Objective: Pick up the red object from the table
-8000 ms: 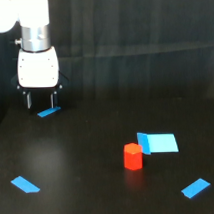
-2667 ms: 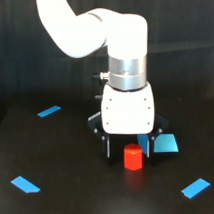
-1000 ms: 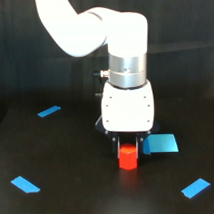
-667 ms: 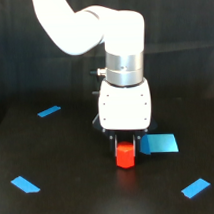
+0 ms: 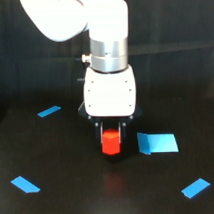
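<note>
While the table [image 5: 63, 206] stretches black across the view, a blue patch [image 5: 25, 184] lies at its near left and a thin blue strip [image 5: 49, 111] farther back. At centre, the gripper [image 5: 111, 140] hangs from the white arm [image 5: 107, 55], fingers closed snugly on either side of the red object [image 5: 110, 142], which sits between them just above the surface. Just right lies a larger blue rectangle [image 5: 159, 142]; another blue patch [image 5: 196, 188] sits at the near right.
</note>
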